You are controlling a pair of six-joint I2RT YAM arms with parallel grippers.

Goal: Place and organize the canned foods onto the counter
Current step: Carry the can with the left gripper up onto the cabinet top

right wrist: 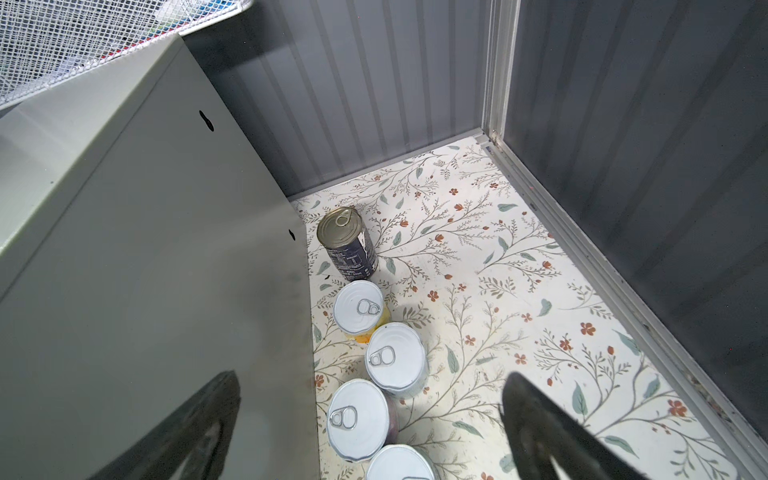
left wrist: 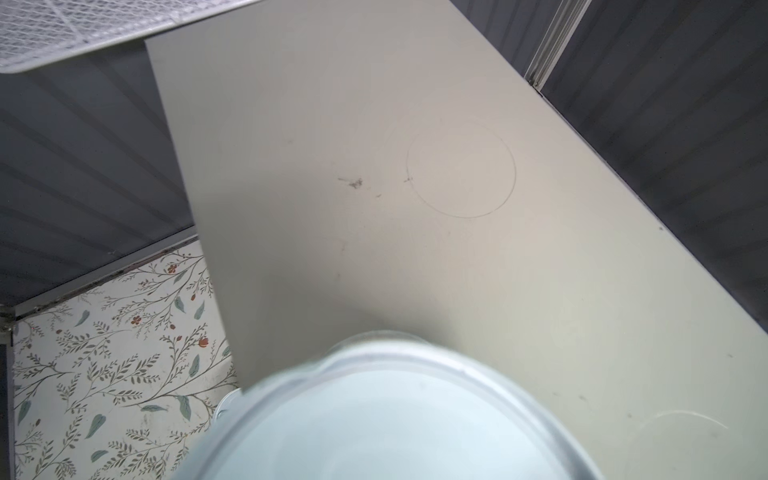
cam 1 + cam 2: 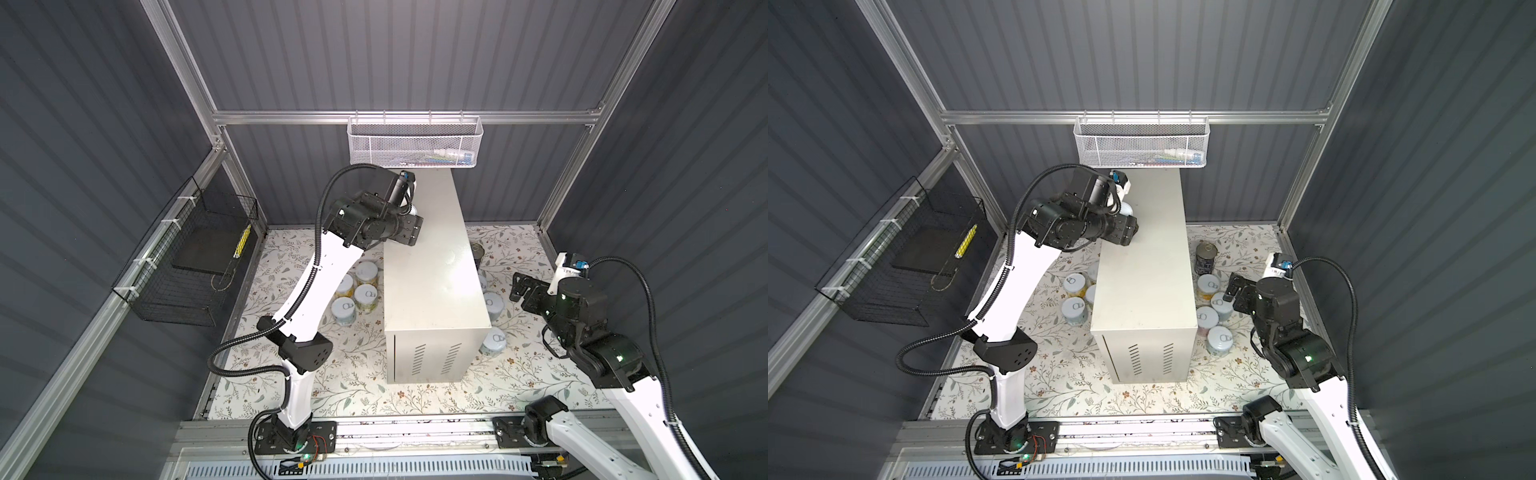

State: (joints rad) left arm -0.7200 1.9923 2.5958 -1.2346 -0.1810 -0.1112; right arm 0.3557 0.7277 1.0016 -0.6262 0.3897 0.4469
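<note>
Beige counter (image 2: 374, 166): left gripper (image 3: 1126, 222) clamps pale can (image 2: 395, 415) over far-left edge. Advised: lower upright, further inboard. Right gripper (image 3: 523, 289) wide, empty.

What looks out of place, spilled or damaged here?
Nothing spilled or toppled; the floor cans stand upright. Only a faint ring and small scuffs mark the counter top.

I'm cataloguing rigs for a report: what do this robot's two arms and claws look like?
The left arm and right arm have white curved link shells, black joint housings with small green lights, and black ribbed cable conduit looping alongside. The left claw and right claw are black.
</note>
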